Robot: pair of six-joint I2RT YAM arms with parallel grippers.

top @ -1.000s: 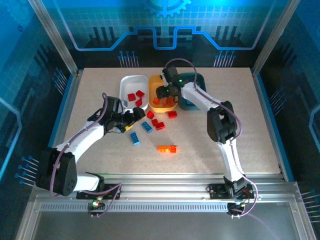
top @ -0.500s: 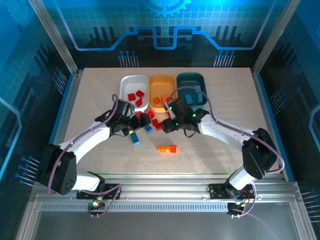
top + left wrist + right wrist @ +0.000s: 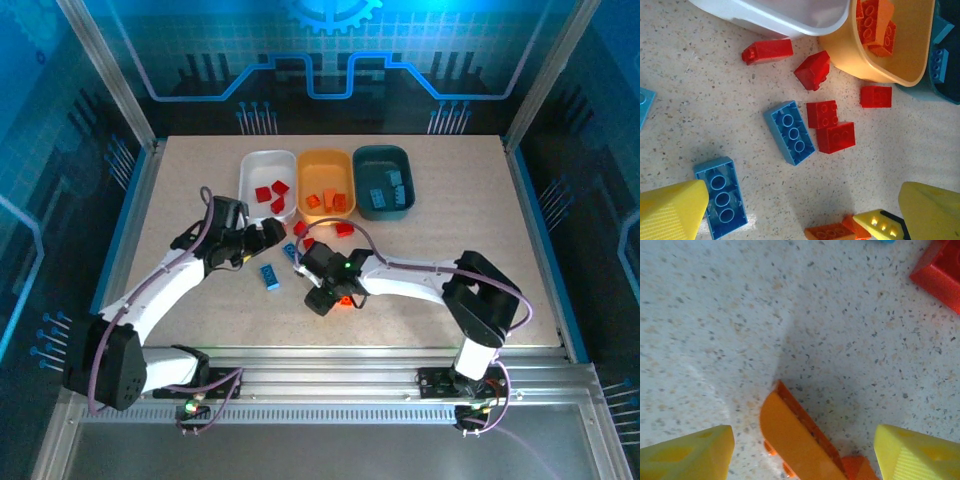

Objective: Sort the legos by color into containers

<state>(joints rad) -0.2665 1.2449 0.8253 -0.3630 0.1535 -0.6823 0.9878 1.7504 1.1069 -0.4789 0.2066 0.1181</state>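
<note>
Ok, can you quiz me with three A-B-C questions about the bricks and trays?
1. Which tray is in the middle? A white B orange-yellow C dark teal
2. Bricks in the white tray are? A red B blue C orange
3. The right gripper is? A shut on a blue brick B open around an orange brick C shut, empty
Answers: B, the orange-yellow tray sits between the others; A, red bricks lie in it; B, the orange brick lies between spread fingers.

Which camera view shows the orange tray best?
The top view: the whole orange tray is in sight, with bricks inside. The left wrist view catches one corner of it, cut by the picture's edge.
</note>
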